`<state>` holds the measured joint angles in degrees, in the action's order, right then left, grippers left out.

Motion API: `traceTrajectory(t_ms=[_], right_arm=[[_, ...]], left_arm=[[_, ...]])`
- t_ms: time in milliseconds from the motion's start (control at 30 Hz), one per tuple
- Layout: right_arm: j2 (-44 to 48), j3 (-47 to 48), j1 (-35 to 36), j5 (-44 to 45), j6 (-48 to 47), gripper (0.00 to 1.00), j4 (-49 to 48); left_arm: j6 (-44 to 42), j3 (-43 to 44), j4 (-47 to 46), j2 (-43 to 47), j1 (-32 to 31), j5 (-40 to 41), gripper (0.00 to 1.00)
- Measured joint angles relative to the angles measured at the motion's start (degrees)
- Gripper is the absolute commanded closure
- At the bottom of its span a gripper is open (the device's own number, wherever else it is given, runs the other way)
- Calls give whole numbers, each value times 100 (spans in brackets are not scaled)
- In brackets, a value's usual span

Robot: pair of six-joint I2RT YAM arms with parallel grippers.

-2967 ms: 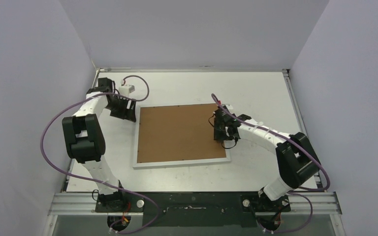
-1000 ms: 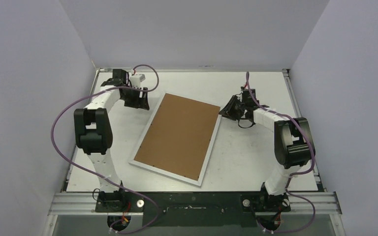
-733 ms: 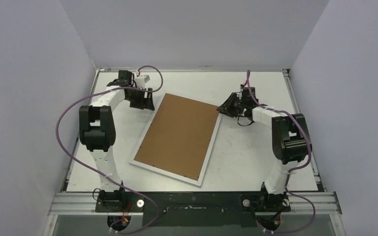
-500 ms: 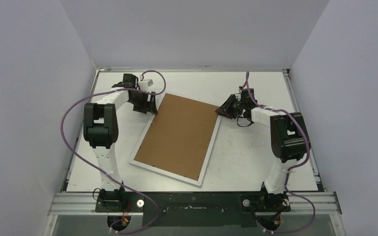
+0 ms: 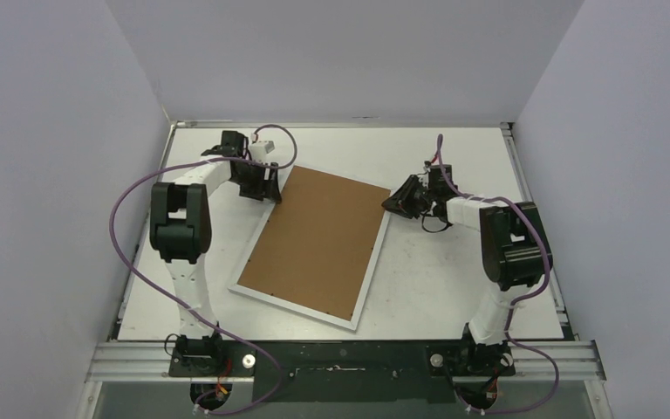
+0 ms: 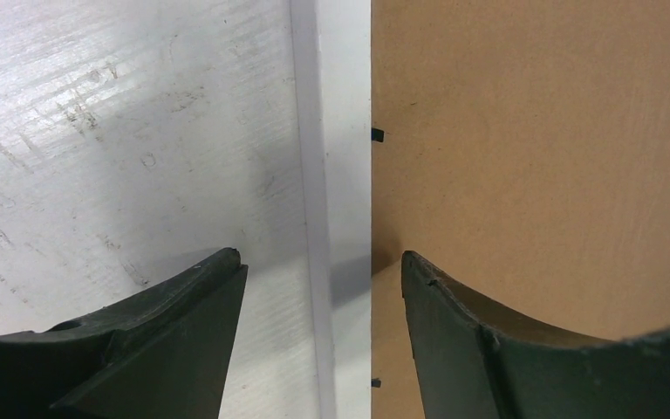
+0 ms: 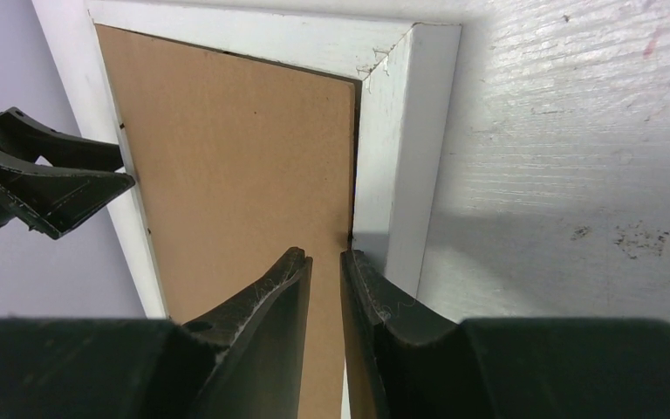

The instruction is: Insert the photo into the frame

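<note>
The frame point(image 5: 318, 245) lies face-down on the desk point(image 5: 454, 279), brown backing point(image 5: 323, 236) up; stiff, light, thin-edged, so grab the rim; left tool point(image 6: 318, 284) gapes astride its edge, holding nothing; right tool point(image 7: 324, 262) nearly closed, empty, at the corner; photo unseen.

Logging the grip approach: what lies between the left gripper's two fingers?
In the left wrist view, the thin white frame rail runs between the left gripper fingers, flanked by scuffed white table and brown cardboard backing board.

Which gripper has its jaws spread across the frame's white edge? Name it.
The left gripper: its fingers stand wide apart over the frame border. The right gripper has its fingers nearly together at the frame's corner.
</note>
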<state>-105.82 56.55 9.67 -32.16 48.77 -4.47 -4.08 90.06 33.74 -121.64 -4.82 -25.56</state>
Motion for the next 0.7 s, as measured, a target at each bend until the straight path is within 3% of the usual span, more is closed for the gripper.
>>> traceTrajectory(t_ms=[433,700], right_arm=[[-179,-105,59,-289,378,77,-531],[-450,328,702,-369,396,73,-581]], left_arm=[[-92,0,-7,-11,-181,-122,39],[-140,0,26,-15,-267,-232,34]])
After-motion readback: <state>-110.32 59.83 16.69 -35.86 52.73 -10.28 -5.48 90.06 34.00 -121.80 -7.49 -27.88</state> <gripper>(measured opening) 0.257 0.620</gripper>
